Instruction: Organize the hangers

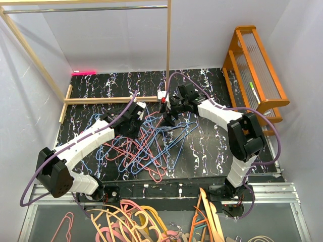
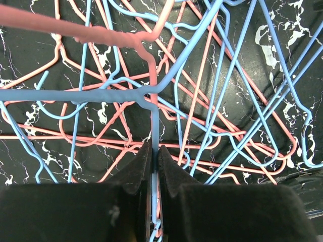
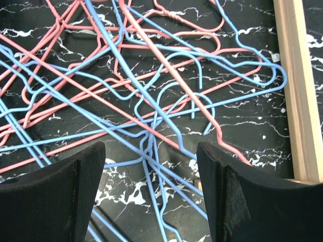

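A tangle of thin pink and light blue wire hangers lies on the black marbled mat. My left gripper sits over the pile's left part. In the left wrist view this gripper is shut on the straight neck of a blue hanger, with a pink wire close behind it between the jaws. My right gripper hovers over the pile's far end by the wooden post. It stands open above crossing blue hanger wires, with nothing gripped.
A wooden rack frame has its post and base beam behind the pile; the beam runs just beyond my right fingers. An orange wooden rack stands at the right. Thick orange, pink and cream hangers lie below the table's near edge.
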Available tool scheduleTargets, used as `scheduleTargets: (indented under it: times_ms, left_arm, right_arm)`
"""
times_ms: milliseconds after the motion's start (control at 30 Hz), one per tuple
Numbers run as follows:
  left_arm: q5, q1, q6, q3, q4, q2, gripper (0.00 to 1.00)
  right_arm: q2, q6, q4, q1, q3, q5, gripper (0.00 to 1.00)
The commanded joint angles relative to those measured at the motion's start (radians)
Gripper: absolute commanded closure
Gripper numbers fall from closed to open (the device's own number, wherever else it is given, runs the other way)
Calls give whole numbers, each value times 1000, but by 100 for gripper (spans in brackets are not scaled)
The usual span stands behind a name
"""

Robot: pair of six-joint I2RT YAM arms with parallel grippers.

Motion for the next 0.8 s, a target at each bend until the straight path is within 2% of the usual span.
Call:
scheduleTargets:
  times_ms: [0, 367, 567, 633, 700, 733, 767]
  left_arm:
    - [-7, -8, -6, 47, -10, -4, 100]
    - [12, -10, -22, 39, 12, 0, 100]
    - [14, -9, -25, 34, 19, -3, 100]
    - [13, -10, -25, 35, 20, -5, 100]
    - [9, -10, -29, 49, 4, 0, 100]
    - [3, -10, -34, 63, -11, 2, 91]
    - [-6, -10, -39, 82, -31, 3, 75]
  right_arm:
    - [23, 41, 153, 16, 9, -31, 25]
    - [85, 79, 212, 52, 14, -23, 37]
    - [114, 98, 220, 60, 39, -29, 58]
    - [113, 100, 221, 65, 39, -30, 70]
    - [103, 98, 214, 67, 39, -20, 86]
    - [96, 97, 211, 67, 36, -12, 91]
    - [83, 91, 207, 67, 28, -4, 92]
